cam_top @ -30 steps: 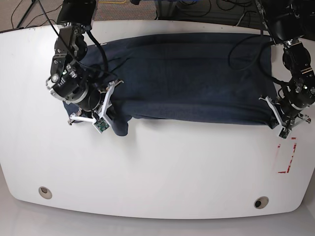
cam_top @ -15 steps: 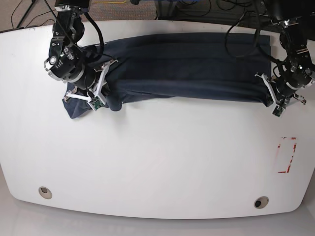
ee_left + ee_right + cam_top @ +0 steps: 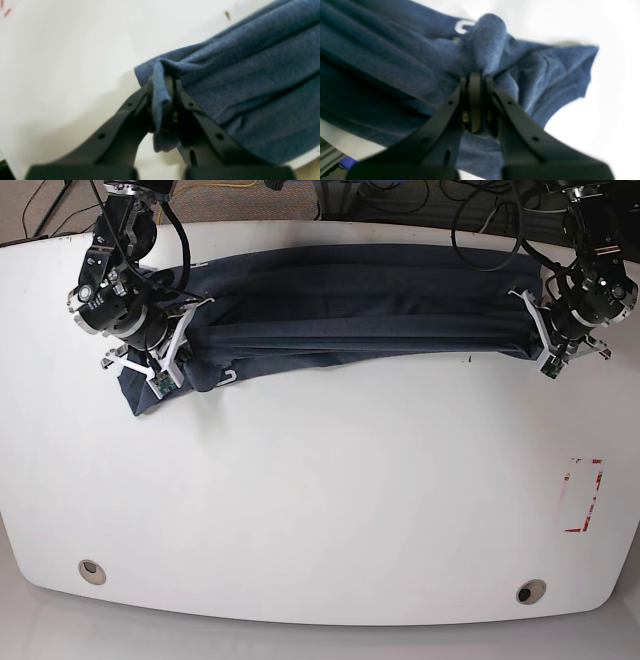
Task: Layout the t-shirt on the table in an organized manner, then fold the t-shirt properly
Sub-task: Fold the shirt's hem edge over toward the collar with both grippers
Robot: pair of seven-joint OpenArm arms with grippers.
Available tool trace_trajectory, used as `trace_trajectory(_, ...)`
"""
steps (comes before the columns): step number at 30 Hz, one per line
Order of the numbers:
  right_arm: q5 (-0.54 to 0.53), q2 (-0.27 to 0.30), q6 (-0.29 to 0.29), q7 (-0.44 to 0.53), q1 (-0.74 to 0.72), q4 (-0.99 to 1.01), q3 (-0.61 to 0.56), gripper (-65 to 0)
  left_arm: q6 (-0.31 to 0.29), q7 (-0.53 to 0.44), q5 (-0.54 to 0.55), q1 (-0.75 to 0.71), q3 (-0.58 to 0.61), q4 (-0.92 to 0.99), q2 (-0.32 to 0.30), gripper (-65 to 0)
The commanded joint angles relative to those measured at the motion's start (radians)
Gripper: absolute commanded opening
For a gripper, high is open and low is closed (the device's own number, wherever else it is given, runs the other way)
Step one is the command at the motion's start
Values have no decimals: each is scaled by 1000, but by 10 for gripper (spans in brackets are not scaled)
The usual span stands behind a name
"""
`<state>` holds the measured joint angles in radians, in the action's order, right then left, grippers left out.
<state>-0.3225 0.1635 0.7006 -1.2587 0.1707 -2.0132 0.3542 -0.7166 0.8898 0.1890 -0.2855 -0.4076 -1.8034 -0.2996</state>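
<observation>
Robotics lab setting: white desk (image 3: 320, 510) with grommet holes (image 3: 92, 571), loose cables (image 3: 420, 195) on carpeted floor behind.

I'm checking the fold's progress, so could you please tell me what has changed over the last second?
Both arms carried the t-shirt's near edge toward the table's far side, narrowing the cloth into a taut band. The left gripper and right gripper stayed shut on the fabric. The red rectangle mark and grommet holes stayed put.

Right hand (image 3: 475, 100) pinching t-shirt (image 3: 395, 65)
</observation>
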Motion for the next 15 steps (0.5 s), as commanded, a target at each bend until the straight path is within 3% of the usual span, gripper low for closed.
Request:
trace_trajectory(1, 33, 15, -2, -20, -6, -21, 24, -650, 18, 9, -38, -8, -37, -19, -22, -650)
trace_trajectory(10, 33, 14, -2, -42, 11, -21, 26, -639, 18, 9, -38, -34, -47, -14, -22, -650)
trace_trajectory(15, 33, 14, -2, -42, 17, -19, 26, -531, 18, 10, -39, -37, -47, -14, -22, -650)
